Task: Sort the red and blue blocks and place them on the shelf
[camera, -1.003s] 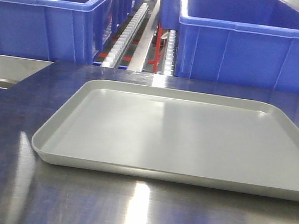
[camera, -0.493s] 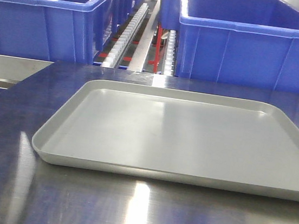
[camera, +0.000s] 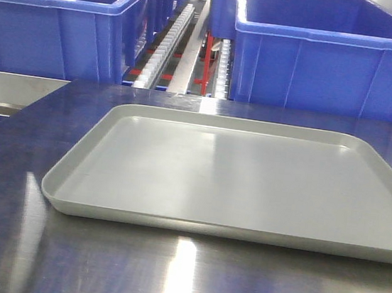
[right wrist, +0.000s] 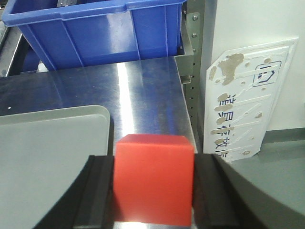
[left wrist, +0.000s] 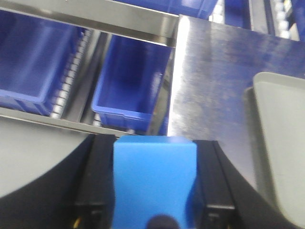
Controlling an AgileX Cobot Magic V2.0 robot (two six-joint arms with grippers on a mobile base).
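Two small matte cubes are in view, one per gripper, and one shallow grey rounded-corner tray (camera: 236, 173) lies on the shiny steel tabletop (camera: 13, 238).

The light-blue cube (left wrist: 155, 183) is pinched in the left gripper (left wrist: 155, 147), with a black finger (left wrist: 97, 176) pressed to each side. It hangs out past the tray's left rim, over the table's edge and the flat steel rail of the shelf (left wrist: 119, 16).

The bright red cube (right wrist: 153, 179) is clamped the same way in the right gripper (right wrist: 153, 160). It sits by the tray's right corner, above the bare strip of tabletop.

As a cube, neither has a long axis. Each sits square between the fingers, its top edge level and one flat face turned up to the wrist camera.

Behind the tray stand two large dark-blue plastic crates, one left (camera: 52, 36) and one right (camera: 327, 70), with white roller tracks (camera: 167, 46) between them.

Right of the tray, beyond a screwed steel upright, leans one white sign (right wrist: 248, 95). It carries dark-blue Chinese characters and a house-shaped symbol, too flaked to read.
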